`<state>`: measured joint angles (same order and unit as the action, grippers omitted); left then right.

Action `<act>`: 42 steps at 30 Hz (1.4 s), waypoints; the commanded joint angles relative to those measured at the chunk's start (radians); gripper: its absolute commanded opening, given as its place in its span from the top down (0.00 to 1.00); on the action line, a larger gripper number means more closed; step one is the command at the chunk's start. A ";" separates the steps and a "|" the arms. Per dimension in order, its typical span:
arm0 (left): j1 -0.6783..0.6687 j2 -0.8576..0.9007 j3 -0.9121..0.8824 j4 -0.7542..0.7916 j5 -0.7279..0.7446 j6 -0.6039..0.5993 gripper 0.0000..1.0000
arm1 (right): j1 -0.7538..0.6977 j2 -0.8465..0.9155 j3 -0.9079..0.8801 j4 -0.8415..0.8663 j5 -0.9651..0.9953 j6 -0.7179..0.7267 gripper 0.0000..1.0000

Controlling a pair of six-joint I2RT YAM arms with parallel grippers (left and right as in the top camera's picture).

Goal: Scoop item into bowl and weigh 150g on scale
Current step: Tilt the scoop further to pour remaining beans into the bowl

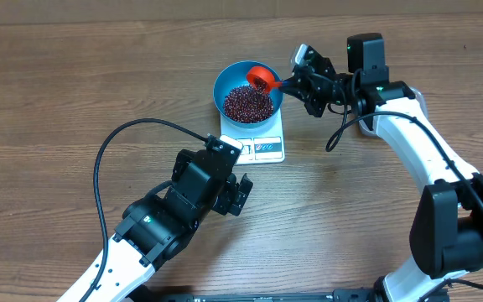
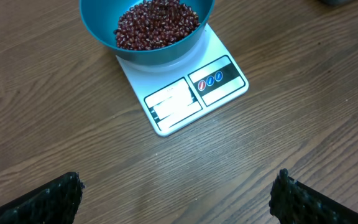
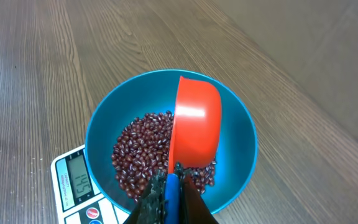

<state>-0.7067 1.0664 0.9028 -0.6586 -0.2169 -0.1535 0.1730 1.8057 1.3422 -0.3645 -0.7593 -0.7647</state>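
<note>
Now we see the right gripper point(image 3: 173, 198) pinching the handle of a red scoop point(image 3: 194, 124), which is tipped on its side over the bowl point(image 3: 235, 134), toward its one o'clock rim in the overhead view. The bowl sits on the scale point(image 1: 262, 148) and holds the beans point(image 1: 248, 103). At seven o'clock from the scale, well apart, our left gripper point(image 2: 176, 208) hovers, fingers spread wide and holding nothing.

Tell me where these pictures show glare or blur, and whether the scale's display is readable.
Right wrist: a white glare spot on the red scoop; digits on the scale are soft, hard to read. Left wrist: the display is washed pale, unreadable; the beans are sharp. Overhead: even light, no glare.
</note>
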 commanded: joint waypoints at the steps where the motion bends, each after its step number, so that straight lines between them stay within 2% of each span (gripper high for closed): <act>1: 0.000 0.007 -0.005 0.001 0.005 0.011 0.00 | 0.009 0.005 0.005 0.007 -0.046 -0.026 0.96; 19: 0.000 0.007 -0.005 0.001 0.005 0.011 0.01 | 0.010 0.005 0.005 0.000 0.024 -0.026 0.96; 42: 0.000 0.007 -0.005 0.001 0.005 0.011 0.00 | 0.010 0.005 0.005 -0.015 0.022 -0.026 0.96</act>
<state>-0.7067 1.0664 0.9028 -0.6586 -0.2169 -0.1535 0.1783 1.8057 1.3422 -0.3828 -0.7399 -0.7864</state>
